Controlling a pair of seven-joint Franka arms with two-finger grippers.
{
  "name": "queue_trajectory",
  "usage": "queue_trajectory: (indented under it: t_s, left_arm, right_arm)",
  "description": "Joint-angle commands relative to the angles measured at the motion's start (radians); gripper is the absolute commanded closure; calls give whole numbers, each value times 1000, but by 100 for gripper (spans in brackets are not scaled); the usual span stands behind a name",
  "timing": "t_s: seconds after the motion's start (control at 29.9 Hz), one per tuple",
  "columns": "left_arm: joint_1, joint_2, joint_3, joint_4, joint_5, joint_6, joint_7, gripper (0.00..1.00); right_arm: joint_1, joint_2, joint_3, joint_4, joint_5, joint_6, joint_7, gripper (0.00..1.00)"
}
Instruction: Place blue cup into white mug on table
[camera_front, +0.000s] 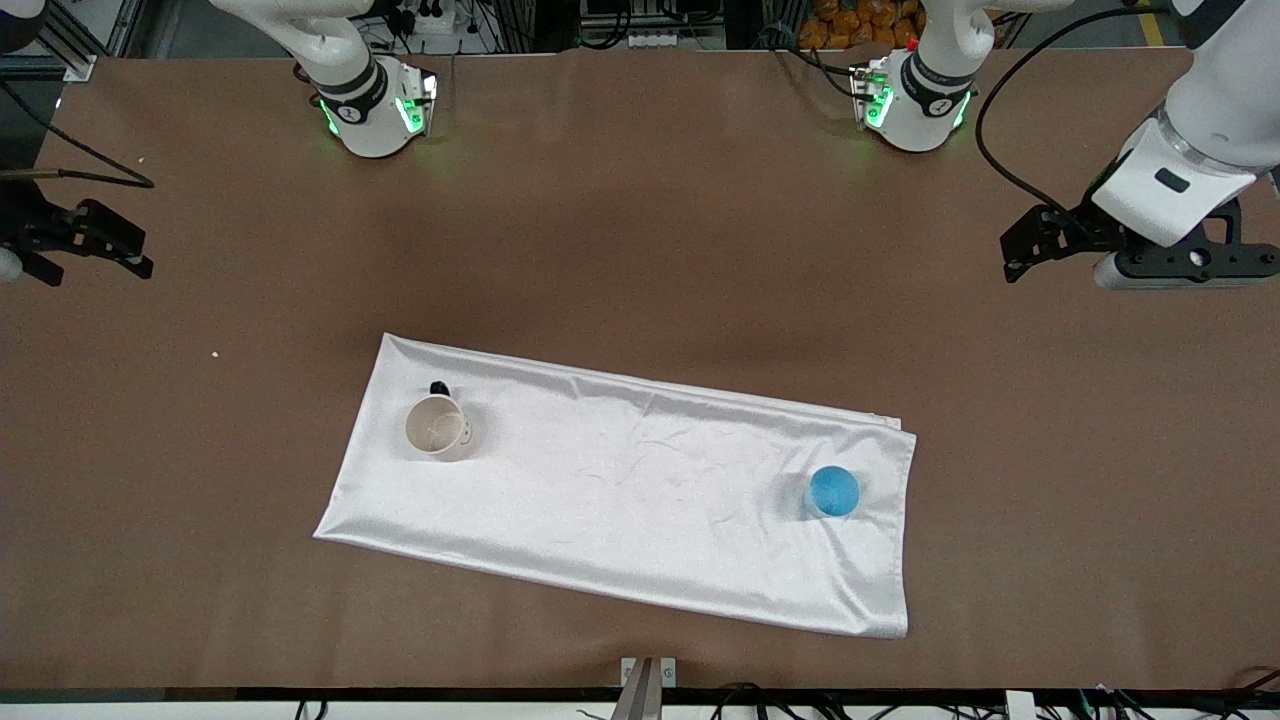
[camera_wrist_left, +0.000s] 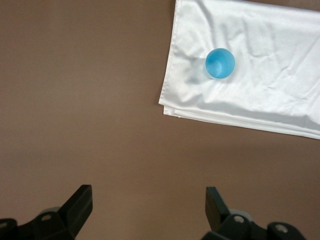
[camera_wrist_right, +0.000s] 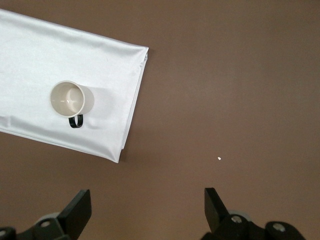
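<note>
Nothing is done yet, I judge. The small translucent blue cup (camera_front: 833, 492) stands on the white cloth (camera_front: 620, 500) toward the left arm's end, well apart from the cream-white ceramic mug (camera_front: 438, 427). My left gripper (camera_wrist_left: 149, 205) and right gripper (camera_wrist_right: 147, 205) wait spread wide over bare brown table (camera_front: 640, 250).

A robotics lab: two arm bases (camera_front: 375, 105) bolted to a table (camera_front: 640, 250), cables.

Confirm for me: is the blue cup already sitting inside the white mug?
No: the blue cup stands on the white cloth toward the left arm's end, well apart from the empty white mug.
</note>
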Motion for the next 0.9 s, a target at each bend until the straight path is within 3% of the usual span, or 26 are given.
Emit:
queue_trajectory:
  t_s: [0.0,0.87]
  left_arm:
    - [-3,8,1,23,8,-19,-4,0]
    - [-5,20,-1,26,16,-17,-12,0]
  right_arm:
    - [0,12,3,41,-4,-39,-2,0]
    - [27,18,-3,-7,13,-15,4,0]
